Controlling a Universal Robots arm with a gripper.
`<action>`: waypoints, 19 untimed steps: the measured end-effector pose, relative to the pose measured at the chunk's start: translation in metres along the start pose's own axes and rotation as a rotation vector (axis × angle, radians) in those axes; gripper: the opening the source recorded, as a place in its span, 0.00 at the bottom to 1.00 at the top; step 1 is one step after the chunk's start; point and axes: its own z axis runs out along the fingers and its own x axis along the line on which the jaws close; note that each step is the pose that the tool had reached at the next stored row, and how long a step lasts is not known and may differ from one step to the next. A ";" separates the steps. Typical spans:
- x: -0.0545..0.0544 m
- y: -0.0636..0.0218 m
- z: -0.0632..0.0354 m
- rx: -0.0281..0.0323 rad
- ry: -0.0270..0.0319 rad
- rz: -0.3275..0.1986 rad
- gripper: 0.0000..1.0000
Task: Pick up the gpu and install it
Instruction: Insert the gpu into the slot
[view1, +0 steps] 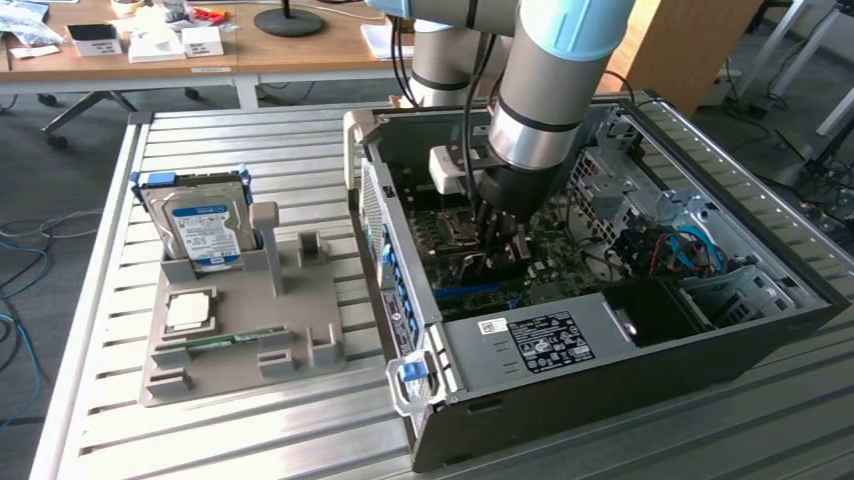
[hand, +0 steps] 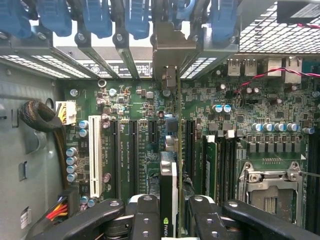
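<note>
Pincer (hand: 170, 210) clamping gpu (hand: 168, 185) edge-on | inside computer case (view1: 747, 330) | over motherboard (hand: 130, 100) slots

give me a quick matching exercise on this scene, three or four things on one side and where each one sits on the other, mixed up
Things:
1. gpu
2. hard drive
3. memory stick
4. gripper

Places:
A. standing upright in the grey holder outside the case
B. lying flat low on the grey holder
C. edge-on over the motherboard, between the fingers
D. reaching down inside the open computer case

Pairs: 1-C, 2-A, 3-B, 4-D
</note>
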 end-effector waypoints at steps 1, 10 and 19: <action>0.000 0.0000 0.0000 0.0000 0.0000 0.000 0.27; 0.000 0.0011 0.0002 0.0001 0.0000 0.002 0.27; 0.000 0.0011 0.0022 0.0000 0.0002 0.002 0.27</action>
